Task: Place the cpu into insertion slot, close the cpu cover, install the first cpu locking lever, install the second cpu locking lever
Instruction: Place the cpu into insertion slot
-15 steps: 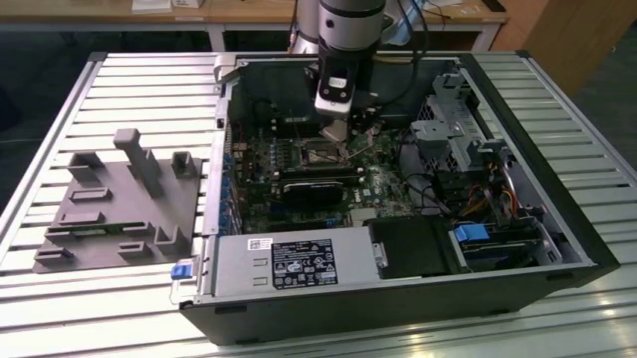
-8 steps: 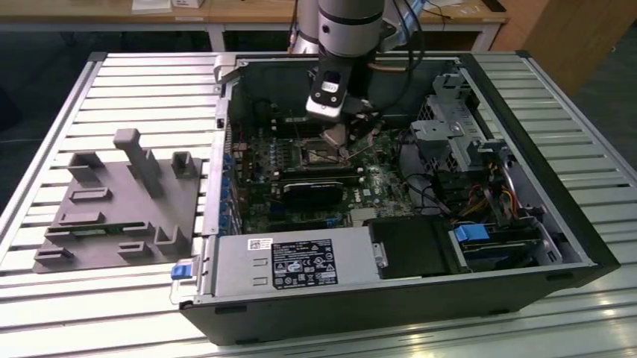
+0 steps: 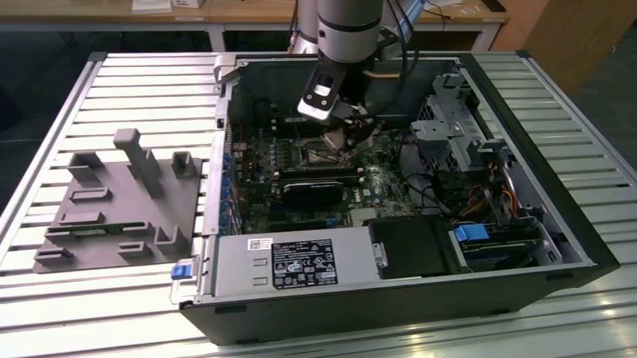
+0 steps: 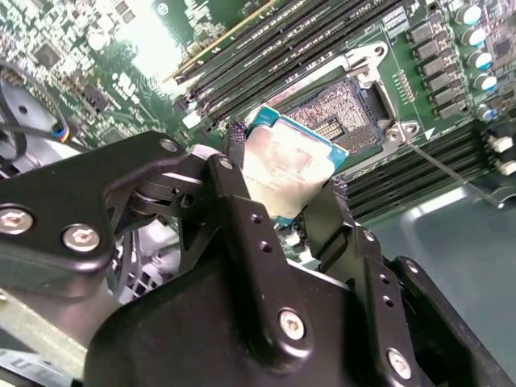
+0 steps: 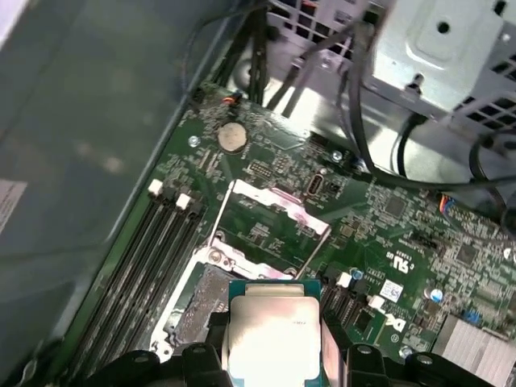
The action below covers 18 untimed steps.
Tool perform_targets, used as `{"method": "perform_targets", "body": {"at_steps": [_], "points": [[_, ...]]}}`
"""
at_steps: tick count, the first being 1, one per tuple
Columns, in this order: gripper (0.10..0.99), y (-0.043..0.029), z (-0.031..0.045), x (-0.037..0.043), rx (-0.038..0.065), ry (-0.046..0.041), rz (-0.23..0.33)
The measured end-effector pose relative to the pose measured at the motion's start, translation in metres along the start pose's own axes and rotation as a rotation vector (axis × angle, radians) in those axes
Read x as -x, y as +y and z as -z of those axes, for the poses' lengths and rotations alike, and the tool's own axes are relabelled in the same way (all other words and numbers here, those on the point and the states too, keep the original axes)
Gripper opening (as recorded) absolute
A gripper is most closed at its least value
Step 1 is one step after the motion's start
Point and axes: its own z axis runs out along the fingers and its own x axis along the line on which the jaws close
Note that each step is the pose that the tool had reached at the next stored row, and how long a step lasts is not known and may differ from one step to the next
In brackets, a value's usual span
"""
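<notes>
While pincer [image 4: 286,161] grips cpu [image 5: 274,332] — tilted over insertion slot [image 4: 348,121] | cpu cover [image 5: 282,208] open

You're looking at the cpu [image 4: 290,165] showing a pale satin metal top, the cpu cover [image 5: 278,203] gleaming as bare metal, and the board [image 5: 387,242] shining glossy green.

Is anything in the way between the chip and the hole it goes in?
Nothing that I can see. The gripper holds the cpu above the slot, and the part of the slot that shows lies bare. The cover is tipped open, off the slot.
</notes>
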Motion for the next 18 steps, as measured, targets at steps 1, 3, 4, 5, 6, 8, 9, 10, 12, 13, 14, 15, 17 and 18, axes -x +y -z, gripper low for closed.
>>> {"method": "perform_targets", "body": {"at_steps": [1,3,4,5,6,8,9,10,12,13,14,15,17,18], "points": [[0.537,-0.0002,-0.0007,-0.0001,0.000,-0.0011,-0.013],[0.537,-0.0005,-0.0022,-0.0004,0.001,-0.0034,-0.039],[0.537,-0.0007,-0.0030,-0.0006,0.001,-0.0044,-0.053],[0.537,-0.0009,-0.0037,-0.0007,0.001,-0.0055,-0.066],[0.537,-0.0012,-0.0043,-0.0010,0.001,-0.0065,-0.078],[0.537,-0.0023,-0.0055,-0.0019,0.002,-0.0082,-0.097],[0.537,-0.0028,-0.0061,-0.0023,0.002,-0.0090,-0.106],[0.537,-0.0032,-0.0068,-0.0027,0.002,-0.0097,-0.115],[0.537,-0.0039,-0.0081,-0.0033,0.002,-0.0112,-0.134],[0.537,-0.0042,-0.0088,-0.0036,0.003,-0.0119,-0.142],[0.537,-0.0043,-0.0095,-0.0041,0.003,-0.0125,-0.149],[0.537,-0.0043,-0.0101,-0.0048,0.003,-0.0130,-0.153],[0.537,-0.0041,-0.0115,-0.0062,0.003,-0.0137,-0.163],[0.537,-0.0041,-0.0121,-0.0068,0.003,-0.0141,-0.169]]}}
